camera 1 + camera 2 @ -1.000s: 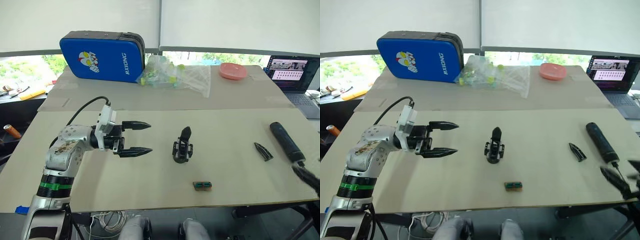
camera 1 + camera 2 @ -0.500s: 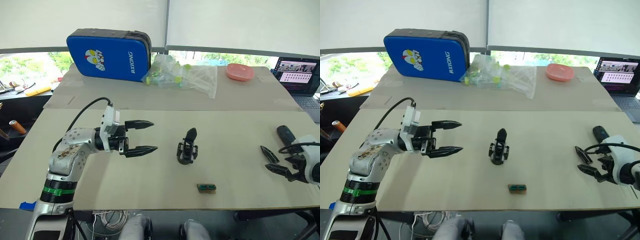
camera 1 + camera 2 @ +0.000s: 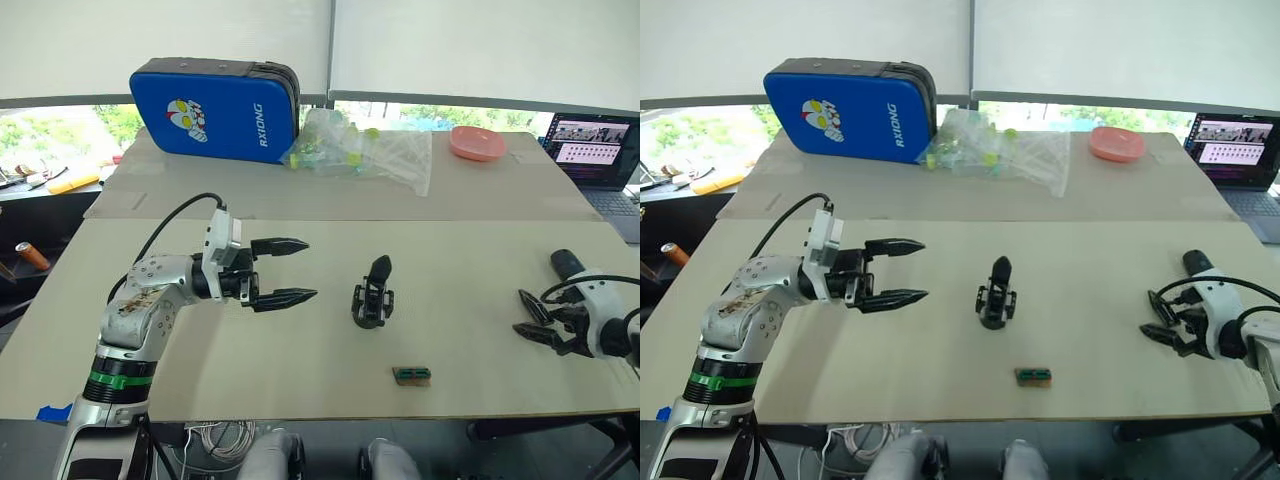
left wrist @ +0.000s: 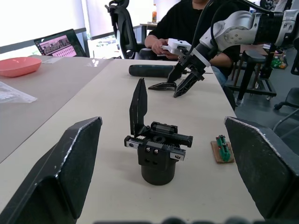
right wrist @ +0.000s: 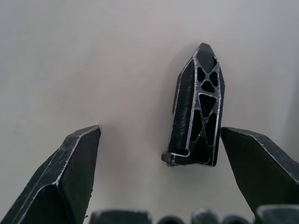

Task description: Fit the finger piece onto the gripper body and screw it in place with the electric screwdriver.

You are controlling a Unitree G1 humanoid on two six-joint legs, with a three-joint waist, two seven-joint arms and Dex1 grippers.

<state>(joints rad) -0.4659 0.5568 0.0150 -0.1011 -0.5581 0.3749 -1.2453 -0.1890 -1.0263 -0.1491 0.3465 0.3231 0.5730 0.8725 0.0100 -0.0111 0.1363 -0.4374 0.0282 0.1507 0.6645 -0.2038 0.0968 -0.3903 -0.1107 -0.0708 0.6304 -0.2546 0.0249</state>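
Gripper body (image 3: 372, 297) mid-table (image 3: 320, 360); finger piece (image 5: 197, 109) far right, btwn right gripper's (image 5: 161, 175) fingers.

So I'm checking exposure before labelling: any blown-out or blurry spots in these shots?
Left eye view: the windows behind the table are washed out; left wrist view: bright window at upper left, gripper body sharp; right wrist view: finger piece crisp, evenly lit.

Silver-grey left arm, green band, black cable; white wrists; left pincer (image 3: 283, 271), right pincer (image 3: 1160, 319), black pointed fingers
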